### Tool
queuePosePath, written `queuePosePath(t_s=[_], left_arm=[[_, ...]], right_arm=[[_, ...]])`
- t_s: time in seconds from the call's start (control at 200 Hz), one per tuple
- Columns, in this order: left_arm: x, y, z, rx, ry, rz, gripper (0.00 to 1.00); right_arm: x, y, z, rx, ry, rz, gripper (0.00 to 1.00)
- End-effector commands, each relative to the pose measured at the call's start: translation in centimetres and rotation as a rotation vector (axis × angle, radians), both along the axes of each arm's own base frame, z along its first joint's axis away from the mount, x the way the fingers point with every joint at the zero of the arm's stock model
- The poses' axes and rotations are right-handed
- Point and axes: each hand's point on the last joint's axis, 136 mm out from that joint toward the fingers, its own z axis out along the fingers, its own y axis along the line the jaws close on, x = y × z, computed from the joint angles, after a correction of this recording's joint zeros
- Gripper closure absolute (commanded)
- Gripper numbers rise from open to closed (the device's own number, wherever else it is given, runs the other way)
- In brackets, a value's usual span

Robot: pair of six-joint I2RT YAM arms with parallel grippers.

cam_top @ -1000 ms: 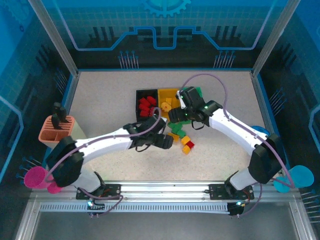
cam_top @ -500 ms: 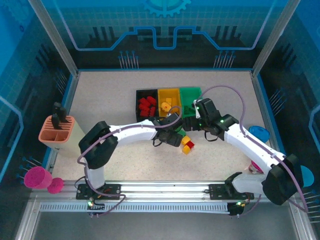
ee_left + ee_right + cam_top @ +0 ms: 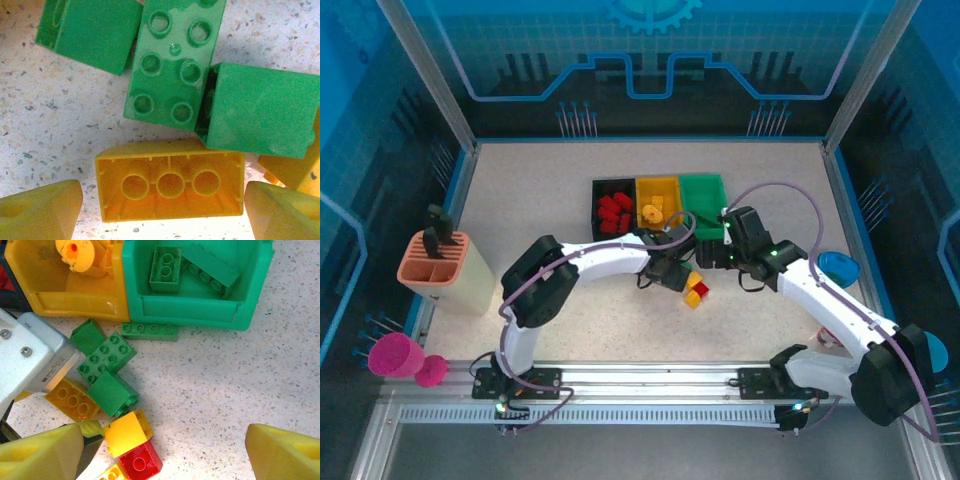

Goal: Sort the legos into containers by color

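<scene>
The green bin (image 3: 185,310) has green bricks (image 3: 167,262) in it. The yellow bin (image 3: 665,188) touches its left side, and the black bin (image 3: 595,200), with red bricks (image 3: 613,212) inside, comes after that. On the desk (image 3: 540,190), just in front of the green bin, lies a small pile (image 3: 692,288) of loose bricks: some green, some yellow and one red brick (image 3: 140,462).

The left pincer (image 3: 165,215) hangs low over that pile. Its fingers (image 3: 40,210) are apart, and an upside-down yellow brick (image 3: 170,186) lies between them. They do not squeeze it yet. The right pincer (image 3: 162,455) is apart too and holds nothing. It hangs to the right of the pile, near the front of the green bin.

I think the step now is picking up the yellow brick. Next the left pincer should close on the brick's two short ends, lift it straight up and carry it to the yellow bin, left of the green bin. Other green bricks lie right beside the yellow one, so a crooked lift could drag them along.
</scene>
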Motion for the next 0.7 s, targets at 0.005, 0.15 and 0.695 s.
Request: queuePosePath(t_s=[0.005, 0.15, 0.695], left_arm=[[0.2, -0.3, -0.8, 0.034, 0.008, -0.018, 0.15], [0.4, -0.2, -1.1, 0.047, 0.009, -0.022, 0.18], [0.5, 0.0, 0.4, 0.042, -0.019, -0.028, 0.41]], right_arm=[[-0.1, 1.0, 0.7, 0.058, -0.019, 0.028, 0.15], [-0.1, 1.0, 0.7, 0.063, -0.02, 0.029, 0.15], [-0.5, 0.8, 0.2, 0.071, -0.016, 0.021, 0.15]])
